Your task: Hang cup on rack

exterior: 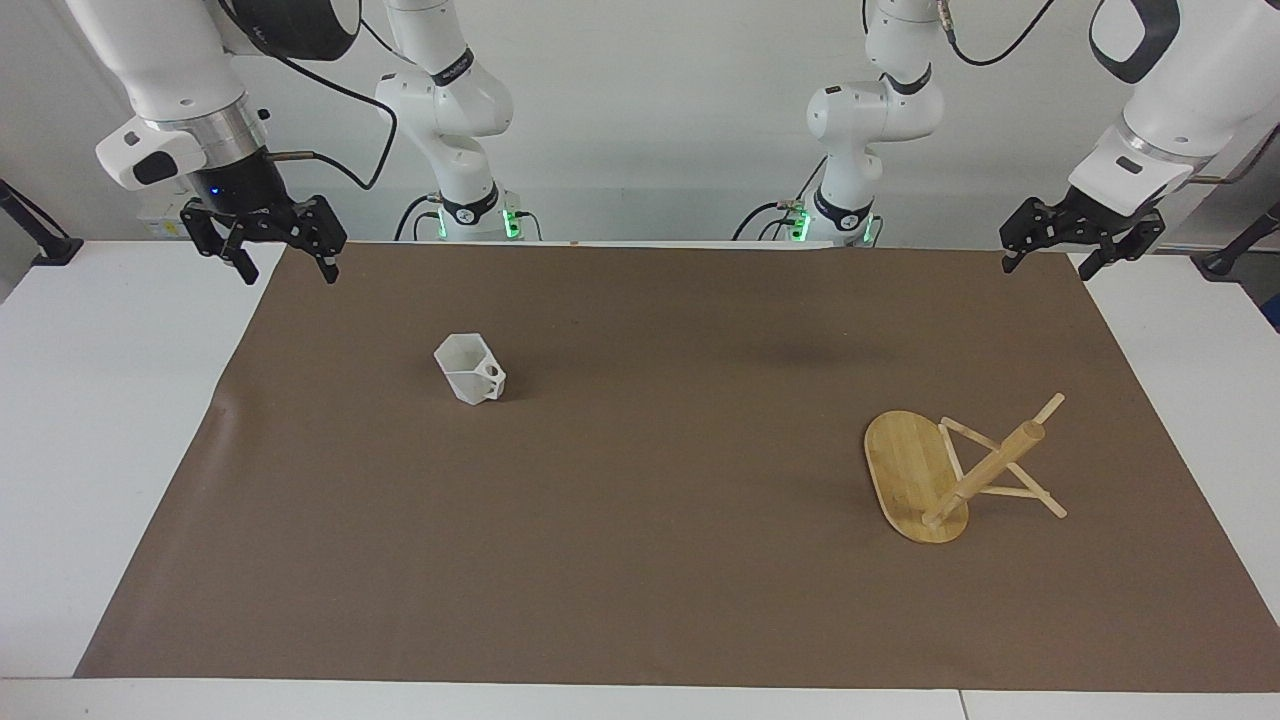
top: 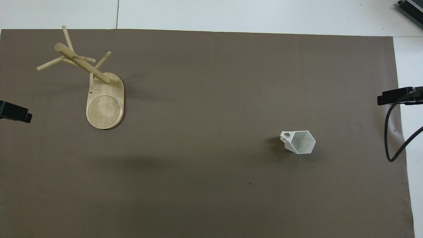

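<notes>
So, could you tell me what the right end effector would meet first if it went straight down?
Probably bare brown mat near its edge; the right end effector hangs open, well clear of the cup. Depth is uncertain.

Arms: two, glossy white rounded shells with black rings at the joints.
Bases: green lights glow at the foot of each arm.
Wrists: a silver metal ring, then a black part with a small blue light on the right arm.
Grippers: the right gripper [exterior: 265,240] and the left gripper [exterior: 1082,240] are black, angular.
Cables: thin black, looping along the arms.
</notes>
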